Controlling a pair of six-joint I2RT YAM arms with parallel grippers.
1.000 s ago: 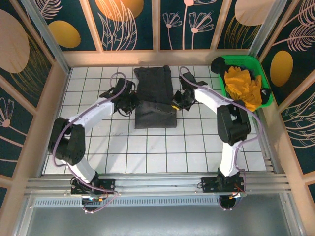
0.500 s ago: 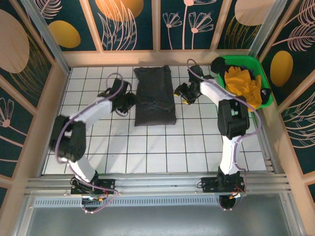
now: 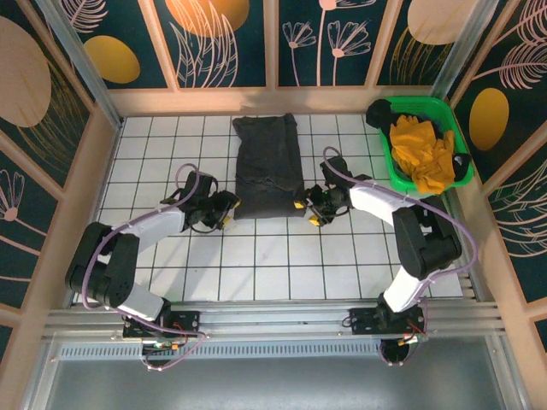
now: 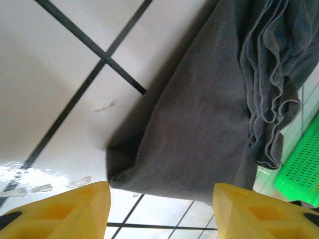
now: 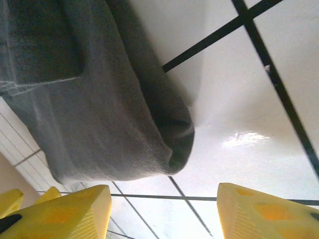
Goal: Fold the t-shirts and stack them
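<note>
Your left end effector (image 3: 225, 211) is low over the white tiled bench (image 3: 256, 265), a little left of its centre. The jaws stand wide, and nothing lies between the yellow fingertips (image 4: 60, 211). Its wrist camera shows the near left corner of the dark charcoal-grey cloth t-shirt (image 3: 267, 166) lying flat on the tiles just beyond that open gap. The corner is very close to the left fingertip, but you cannot tell whether they touch. Further along that edge, the shirt's folded layers show as a stack of wavy hems.

From above, the t-shirt is a folded, roughly rectangular bundle. It runs from the middle of the bench's far edge towards the centre, with its long sides pointing away from you. The two arms flank its near end, one at each corner.

Your right end effector (image 3: 308, 207) is just beside the shirt's near right corner, low over the bench. Its jaws are also spread wide and hold nothing. In its wrist view, the rounded fold of that corner rests on the tiles just ahead of the gap, clear of both fingertips.

In the far right corner of the bench stands a green plastic bin (image 3: 389, 162). A crumpled yellow cloth (image 3: 423, 149) is heaped inside it.
</note>
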